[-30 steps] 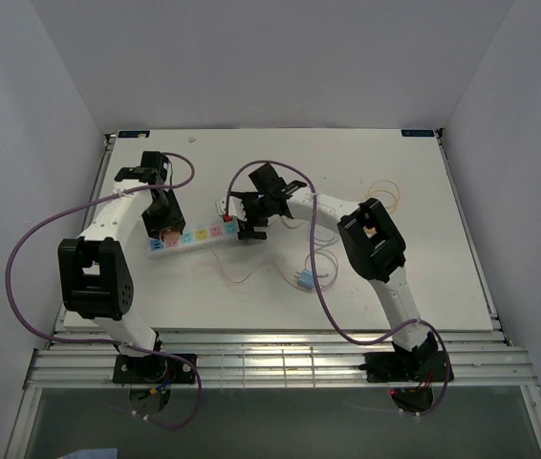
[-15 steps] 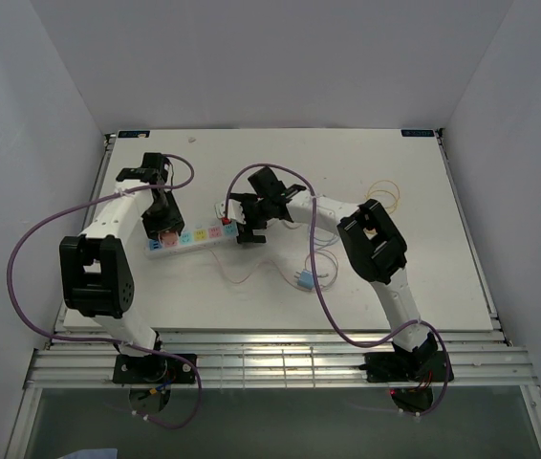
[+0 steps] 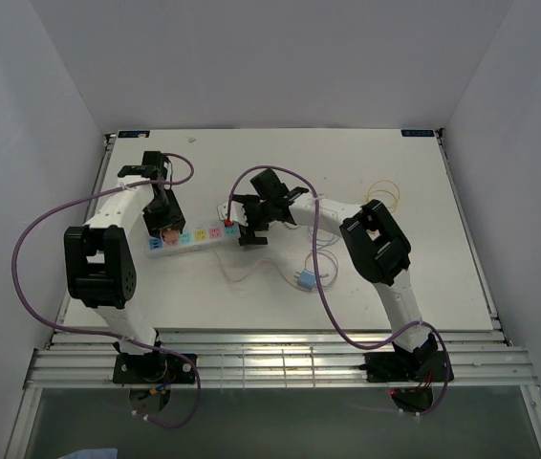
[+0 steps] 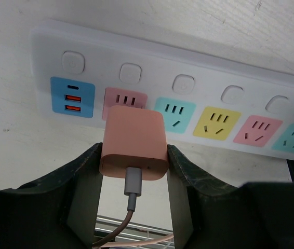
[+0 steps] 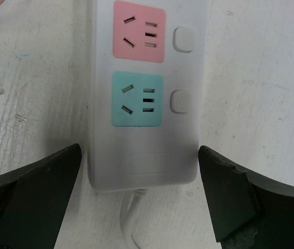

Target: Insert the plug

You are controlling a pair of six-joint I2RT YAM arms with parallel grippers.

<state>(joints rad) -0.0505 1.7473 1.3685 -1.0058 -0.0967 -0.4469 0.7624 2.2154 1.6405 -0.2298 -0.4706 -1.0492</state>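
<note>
**A:** So, the left gripper (image 4: 134, 151) first. What has it got?

**B:** It's clamped on the pink plug (image 4: 134, 139), one finger on each flank, with the cable (image 4: 131, 199) trailing back under the wrist. The plug's nose sits over the pink socket (image 4: 125, 98), next to the blue USB block (image 4: 72, 97) on the power strip (image 4: 199, 67). Its body hides the pins, so I can't tell if they've gone in.

**A:** And the right gripper (image 5: 139, 150)?

**B:** That's where the change is. Its jaws have spread to full width in the last second. They straddle the cord end of the strip by the green socket (image 5: 136, 99), with bare table (image 5: 251, 78) showing only beside the left finger, and the right finger's tip is right against the strip's edge.

**A:** What does that mean for the task?

**B:** I'd judge the strip is no longer braced at that end. If the left arm pushes the plug home, the strip could slide away instead of taking the pins.

**A:** Anything else different from a second ago?

**B:** From overhead, the left arm's elbow has swung up and inward, though its grip is unchanged. The right wrist has backed off a little from the strip's end.
</note>
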